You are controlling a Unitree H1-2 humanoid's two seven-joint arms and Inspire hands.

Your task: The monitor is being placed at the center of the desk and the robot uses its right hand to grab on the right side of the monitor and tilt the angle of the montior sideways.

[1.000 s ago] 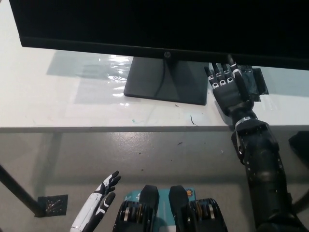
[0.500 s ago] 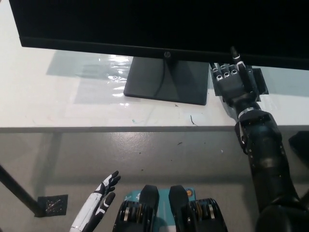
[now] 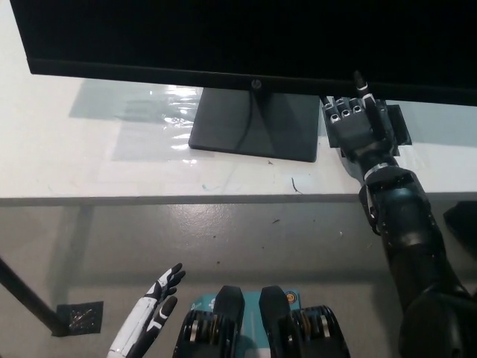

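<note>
The black monitor fills the top of the head view, its dark screen facing me, and stands on a flat black base on the white desk. My black right hand is over the desk just below the monitor's lower edge, to the right of the base. Most of its fingers are open, pointing forward under the monitor's edge, and one finger sticks up across the lower bezel. It grips nothing. My white left hand rests low at the lower left, below the desk's front edge, with its fingers apart.
A black flat object lies on the desk under and beside my right hand. A sheet of clear film lies left of the base. A dark desk leg crosses the grey floor at the lower left.
My right hand has shifted slightly right. The monitor and left hand have not moved.
</note>
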